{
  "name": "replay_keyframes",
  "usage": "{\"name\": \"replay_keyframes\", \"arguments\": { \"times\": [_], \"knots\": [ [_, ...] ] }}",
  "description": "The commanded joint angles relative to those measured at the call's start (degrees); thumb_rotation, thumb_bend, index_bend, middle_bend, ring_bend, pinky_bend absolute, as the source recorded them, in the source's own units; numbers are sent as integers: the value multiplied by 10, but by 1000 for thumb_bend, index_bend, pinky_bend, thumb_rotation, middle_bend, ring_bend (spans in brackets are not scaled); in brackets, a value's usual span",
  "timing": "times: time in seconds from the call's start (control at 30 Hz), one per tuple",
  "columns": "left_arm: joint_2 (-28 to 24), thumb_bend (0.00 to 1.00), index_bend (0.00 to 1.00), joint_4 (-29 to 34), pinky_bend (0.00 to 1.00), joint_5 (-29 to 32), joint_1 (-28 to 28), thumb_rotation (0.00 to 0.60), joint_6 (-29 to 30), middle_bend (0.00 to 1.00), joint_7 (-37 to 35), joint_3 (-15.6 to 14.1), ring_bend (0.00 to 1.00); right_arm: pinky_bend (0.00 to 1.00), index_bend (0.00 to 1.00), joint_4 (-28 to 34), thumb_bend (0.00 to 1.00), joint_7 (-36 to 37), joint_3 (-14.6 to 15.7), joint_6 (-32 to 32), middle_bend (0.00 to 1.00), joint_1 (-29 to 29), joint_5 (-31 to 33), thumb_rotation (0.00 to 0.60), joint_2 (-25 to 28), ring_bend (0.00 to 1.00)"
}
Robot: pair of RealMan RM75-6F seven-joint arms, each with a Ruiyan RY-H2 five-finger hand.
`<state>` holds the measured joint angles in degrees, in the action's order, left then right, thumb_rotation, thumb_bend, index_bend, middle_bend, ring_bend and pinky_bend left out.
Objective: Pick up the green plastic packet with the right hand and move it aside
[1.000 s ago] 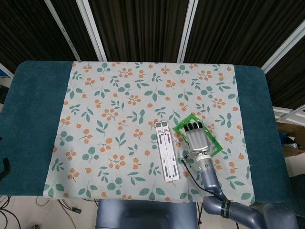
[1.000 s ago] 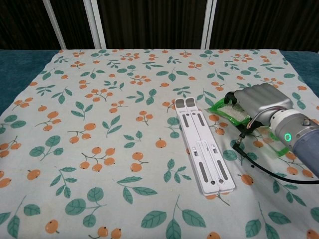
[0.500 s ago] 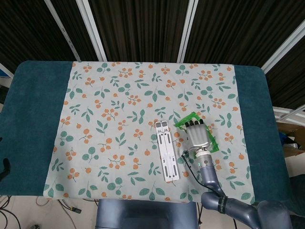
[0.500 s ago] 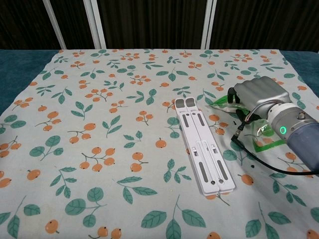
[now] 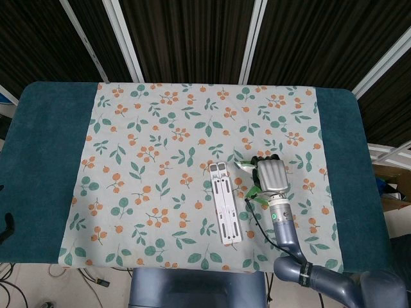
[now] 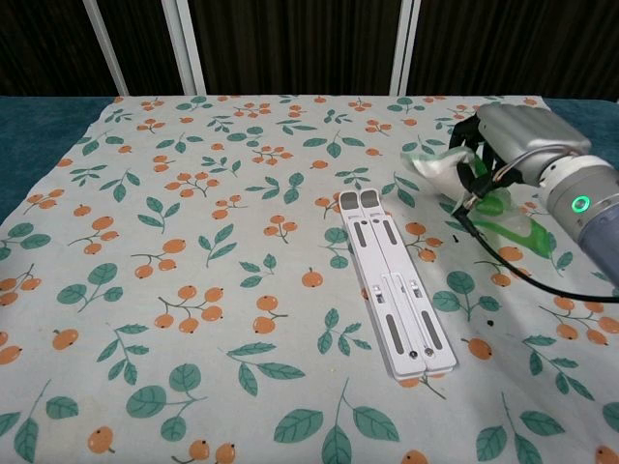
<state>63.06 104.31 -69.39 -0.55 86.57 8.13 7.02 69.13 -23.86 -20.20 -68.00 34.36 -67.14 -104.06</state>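
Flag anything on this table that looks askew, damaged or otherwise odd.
Nothing looks damaged or spilled. The green plastic packet hangs crumpled in the right hand, lifted off the cloth. The white folding stand lies flat, slightly diagonal.

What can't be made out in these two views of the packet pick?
- Green plastic packet: in the head view the right hand covers most of it; only edges show.
- Fingertip contact on the packet: hidden under the right hand in both views.
- Packet print: blurred in the chest view, too small in the head view.
- Left hand: only black fingertips show, at the head view's left edge.
- White folding stand: what it is exactly, unclear.
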Motion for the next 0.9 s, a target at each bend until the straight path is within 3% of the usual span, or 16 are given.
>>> {"name": "replay_keyframes", "arguments": {
  "times": [0.03, 0.27, 0.43, 0.7, 0.9],
  "knots": [
    [0, 547, 145, 1, 0, 0, 0, 600, 0, 0, -1, 0, 0, 349, 605, 49, 597, 30, -25, -1, 574, -6, 7, 600, 42, 542],
    [0, 547, 145, 2, 0, 0, 1, 600, 1, 0, -2, 0, 0, 349, 623, 153, 597, 97, -71, 33, 579, -13, 48, 600, 122, 543],
    [0, 546, 145, 2, 0, -1, 1, 600, 1, 0, -3, 0, 0, 349, 626, 202, 596, 125, -98, 20, 579, -18, 47, 600, 164, 542],
    [-1, 546, 145, 3, 0, 0, 1, 600, 0, 0, -5, 0, 0, 349, 629, 287, 596, 168, -119, -8, 580, -36, 34, 600, 225, 541],
    [-1, 546, 145, 4, 0, 0, 1, 600, 0, 0, -7, 0, 0, 348, 630, 355, 593, 254, -140, 3, 577, -54, 37, 600, 275, 540]
  ]
}}
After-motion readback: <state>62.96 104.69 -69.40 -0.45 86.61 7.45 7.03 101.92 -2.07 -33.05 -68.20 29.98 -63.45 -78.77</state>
